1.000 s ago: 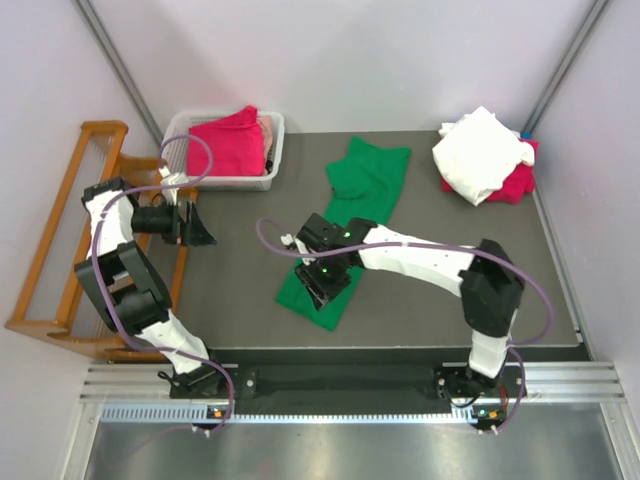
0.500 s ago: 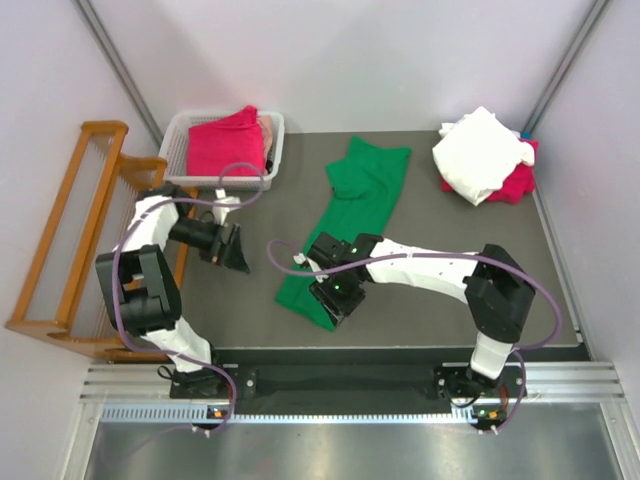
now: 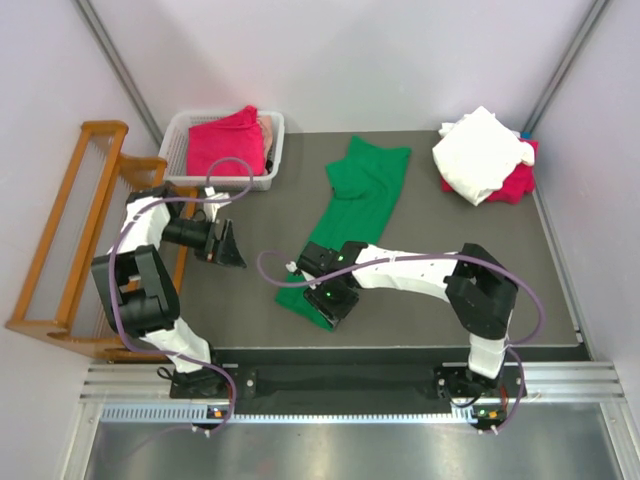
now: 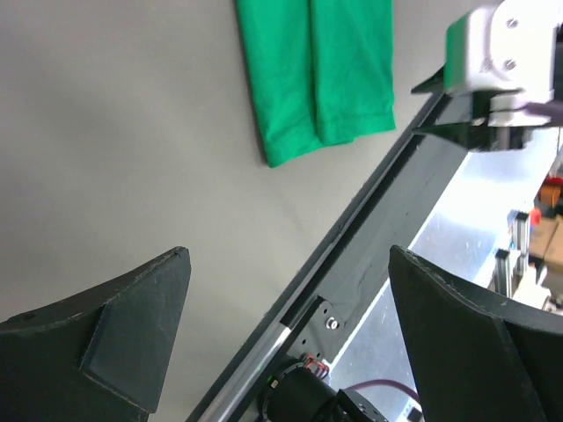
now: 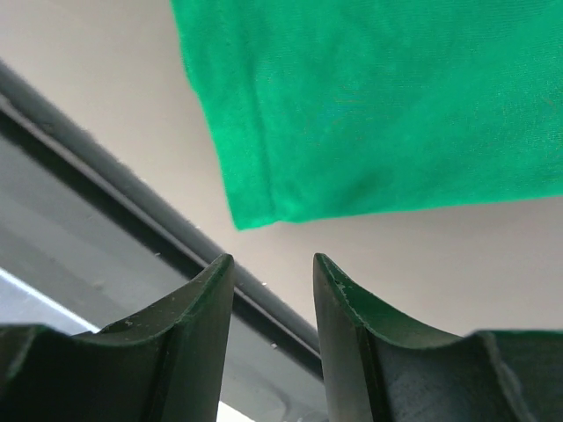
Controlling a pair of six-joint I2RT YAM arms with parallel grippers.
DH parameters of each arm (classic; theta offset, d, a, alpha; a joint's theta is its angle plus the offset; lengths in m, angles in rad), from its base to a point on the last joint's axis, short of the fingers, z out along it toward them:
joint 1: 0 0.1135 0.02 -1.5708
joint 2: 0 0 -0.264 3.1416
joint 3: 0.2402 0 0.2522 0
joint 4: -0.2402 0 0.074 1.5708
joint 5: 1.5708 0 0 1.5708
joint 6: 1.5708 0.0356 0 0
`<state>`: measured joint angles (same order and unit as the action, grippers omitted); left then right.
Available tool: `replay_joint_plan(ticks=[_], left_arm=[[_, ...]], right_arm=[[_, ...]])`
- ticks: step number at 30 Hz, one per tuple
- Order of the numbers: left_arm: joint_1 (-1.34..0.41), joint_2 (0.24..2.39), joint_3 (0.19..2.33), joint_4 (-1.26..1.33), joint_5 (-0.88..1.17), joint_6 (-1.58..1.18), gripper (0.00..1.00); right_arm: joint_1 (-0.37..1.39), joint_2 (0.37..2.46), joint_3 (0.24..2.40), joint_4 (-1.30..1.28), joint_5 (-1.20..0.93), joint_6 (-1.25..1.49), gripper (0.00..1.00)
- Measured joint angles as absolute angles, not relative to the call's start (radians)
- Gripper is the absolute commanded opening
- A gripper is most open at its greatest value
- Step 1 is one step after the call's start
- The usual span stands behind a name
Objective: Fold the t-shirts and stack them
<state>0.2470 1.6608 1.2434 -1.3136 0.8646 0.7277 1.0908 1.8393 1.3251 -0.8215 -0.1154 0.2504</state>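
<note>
rack (image 3: 103, 133) left of table (image 3: 470, 230) | basket (image 3: 273, 150) far left | basketed t-shirt (image 3: 225, 140) inside | long t-shirt (image 3: 365, 190) centre | t-shirt stack (image 3: 485, 155) far right

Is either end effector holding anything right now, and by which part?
Nothing is held. The left end effector is open over the table; the right end effector is open and empty, near the green t-shirt corner.

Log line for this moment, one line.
left gripper: open, empty, over table | right gripper: open, empty, at near corner of green t-shirt | green t-shirt: long strip on table, unstacked
</note>
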Motion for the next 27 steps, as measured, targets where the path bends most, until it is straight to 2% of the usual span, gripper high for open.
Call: replay_joint_plan(ticks=[3,5,12,17,27], left_arm=[[0.281,1.661,1.262,-1.312,0.874,0.728,0.98],[0.281,1.660,1.262,-1.312,0.874,0.728,0.99],[0.280,1.661,1.262,-1.313,0.874,0.728,0.99],[0.281,1.660,1.262,-1.313,0.871,0.728,0.99],[0.281,1.660,1.283,-1.319,0.866,0.728,0.99]], right_arm=[[1.113,1.875,1.330,-0.818,-0.045,0.235,0.44],[1.115,1.880,1.333,-0.818,-0.041,0.234,0.48],[1.140,1.942,1.429,-0.823,-0.003,0.224,0.52],[1.155,1.942,1.457,-0.824,0.004,0.219,0.59],[1.163,1.942,1.426,-0.817,0.003,0.218,0.59]])
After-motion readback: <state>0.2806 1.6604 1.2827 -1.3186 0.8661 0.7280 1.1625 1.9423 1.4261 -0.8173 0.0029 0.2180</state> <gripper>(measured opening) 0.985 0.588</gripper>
